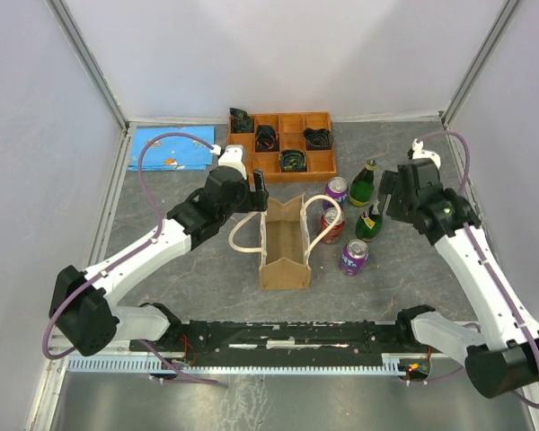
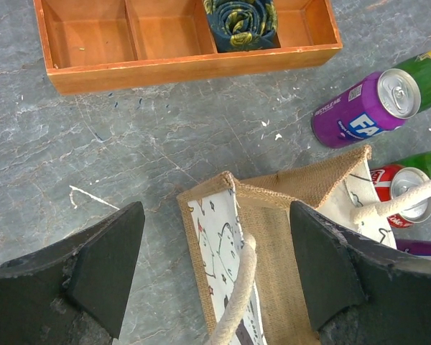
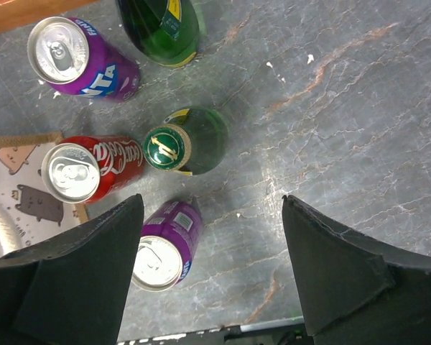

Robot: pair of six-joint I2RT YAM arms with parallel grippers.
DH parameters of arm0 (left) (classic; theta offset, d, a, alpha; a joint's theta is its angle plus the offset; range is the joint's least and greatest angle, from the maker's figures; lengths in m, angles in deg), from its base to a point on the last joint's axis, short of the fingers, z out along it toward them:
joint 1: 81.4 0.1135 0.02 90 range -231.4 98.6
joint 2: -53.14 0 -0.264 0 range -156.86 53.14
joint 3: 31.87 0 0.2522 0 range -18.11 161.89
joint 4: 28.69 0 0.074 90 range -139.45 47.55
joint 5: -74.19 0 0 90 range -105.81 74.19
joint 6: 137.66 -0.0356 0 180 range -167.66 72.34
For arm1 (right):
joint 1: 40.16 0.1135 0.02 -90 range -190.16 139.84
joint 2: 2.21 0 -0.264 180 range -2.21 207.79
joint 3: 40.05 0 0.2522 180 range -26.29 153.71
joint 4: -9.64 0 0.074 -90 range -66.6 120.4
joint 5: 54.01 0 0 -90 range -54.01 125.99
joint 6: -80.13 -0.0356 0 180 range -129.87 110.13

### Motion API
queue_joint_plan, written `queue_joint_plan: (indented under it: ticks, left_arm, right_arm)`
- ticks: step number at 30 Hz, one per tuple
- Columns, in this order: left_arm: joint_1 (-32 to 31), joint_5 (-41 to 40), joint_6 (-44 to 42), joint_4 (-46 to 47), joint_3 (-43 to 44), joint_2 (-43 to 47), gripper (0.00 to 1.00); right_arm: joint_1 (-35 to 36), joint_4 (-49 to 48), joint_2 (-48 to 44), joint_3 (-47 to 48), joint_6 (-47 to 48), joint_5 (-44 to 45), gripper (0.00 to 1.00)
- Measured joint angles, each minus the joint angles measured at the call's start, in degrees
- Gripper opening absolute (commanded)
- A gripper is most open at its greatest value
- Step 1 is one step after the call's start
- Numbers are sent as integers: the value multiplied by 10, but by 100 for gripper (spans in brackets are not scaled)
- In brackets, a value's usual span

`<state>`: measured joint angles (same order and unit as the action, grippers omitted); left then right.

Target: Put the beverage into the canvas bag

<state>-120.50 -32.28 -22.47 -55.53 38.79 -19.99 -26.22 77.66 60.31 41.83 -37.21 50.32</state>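
The tan canvas bag point(image 1: 285, 241) with cream rope handles stands open at mid table; the left wrist view shows its rim and printed outer side. Right of it stand a purple can point(image 1: 337, 191), a red can point(image 1: 331, 224), a second purple can point(image 1: 353, 257) and two green bottles point(image 1: 365, 183) point(image 1: 370, 221). My left gripper point(image 1: 259, 191) is open and empty above the bag's far end point(image 2: 215, 215). My right gripper point(image 1: 384, 199) is open and empty above the drinks point(image 3: 210, 208), with the near purple can point(image 3: 165, 248) by its left finger.
A wooden compartment tray point(image 1: 283, 144) with rolled items sits behind the bag, and shows in the left wrist view point(image 2: 187, 57). A blue sheet point(image 1: 171, 148) lies at the far left. White walls close in the table. A black rail point(image 1: 287, 337) runs along the near edge.
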Motion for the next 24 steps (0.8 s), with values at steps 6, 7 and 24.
queue_joint_plan:
  ticks: [6, 7, 24]
  left_arm:
    - [0, 1, 0, 1, -5, 0, 87]
    - [0, 1, 0, 1, -7, 0, 87]
    - [0, 3, -11, 17, -36, 3, 87]
  right_arm:
    - [68, -78, -43, -81, -14, 109, 87]
    - [74, -94, -43, -90, -13, 120, 87]
    - [141, -323, -44, -242, -7, 217, 87]
